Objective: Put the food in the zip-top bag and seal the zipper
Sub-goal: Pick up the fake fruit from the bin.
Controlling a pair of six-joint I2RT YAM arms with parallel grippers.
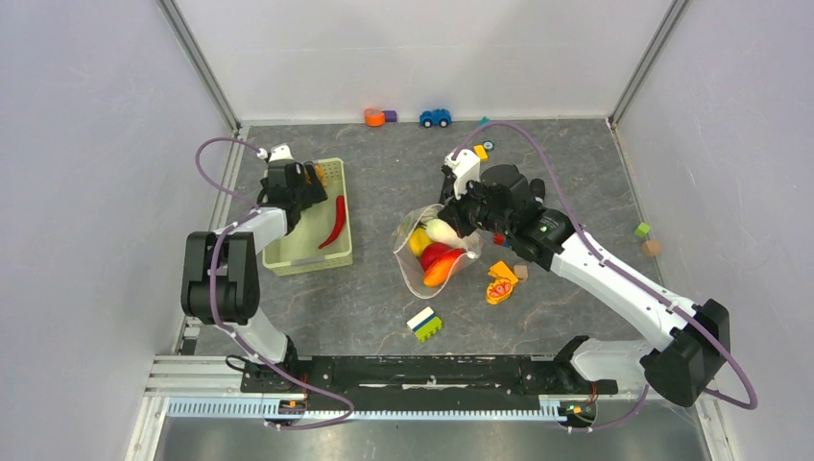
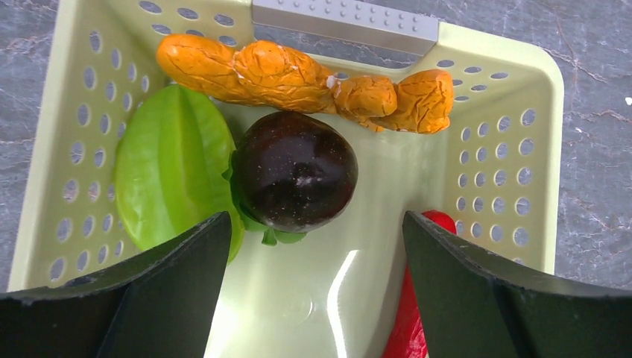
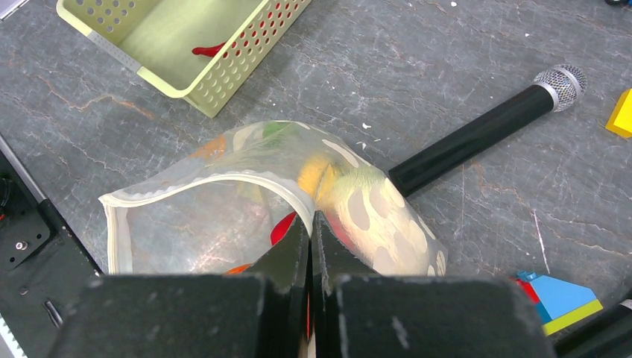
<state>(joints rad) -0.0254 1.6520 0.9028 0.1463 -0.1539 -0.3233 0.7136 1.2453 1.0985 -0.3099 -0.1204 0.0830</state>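
Observation:
The zip-top bag (image 1: 422, 264) lies mid-table with its mouth open and yellow, white, red and orange food inside. My right gripper (image 3: 311, 218) is shut on the bag's whitish zipper (image 3: 186, 186) rim and holds it up; it also shows in the top view (image 1: 453, 217). My left gripper (image 2: 314, 224) is open and empty, low inside the pale green basket (image 2: 52, 149), just short of a dark purple piece (image 2: 293, 170). A green piece (image 2: 171, 164), an orange knobbly piece (image 2: 298, 74) and a red chili (image 2: 417, 321) also lie in the basket.
An orange-and-red lumpy toy (image 1: 501, 281) and building blocks (image 1: 424, 325) lie near the bag. A black microphone (image 3: 477, 134) lies just behind the bag. A toy car (image 1: 435, 117) and small blocks (image 1: 645, 236) sit by the walls.

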